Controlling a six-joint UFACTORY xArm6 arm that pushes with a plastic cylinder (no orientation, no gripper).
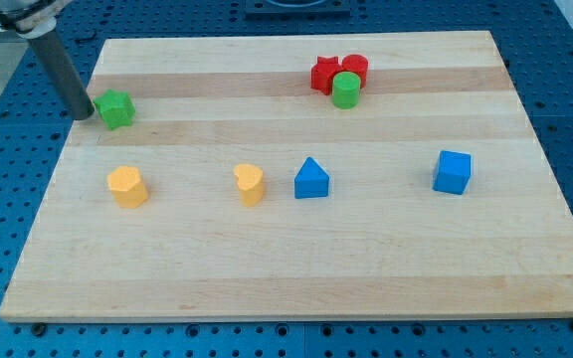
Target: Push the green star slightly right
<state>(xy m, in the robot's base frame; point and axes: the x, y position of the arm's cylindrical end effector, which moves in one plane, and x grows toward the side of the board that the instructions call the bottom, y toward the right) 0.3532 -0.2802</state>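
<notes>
The green star sits near the wooden board's left edge, in the upper part of the view. My tip is just left of the star, touching or almost touching its left side. The dark rod rises from there toward the view's top left corner.
A red star, a red cylinder and a green cylinder cluster at the top centre-right. A yellow block, a yellow heart, a blue triangle and a blue cube lie in a row across the middle. The board rests on a blue surface.
</notes>
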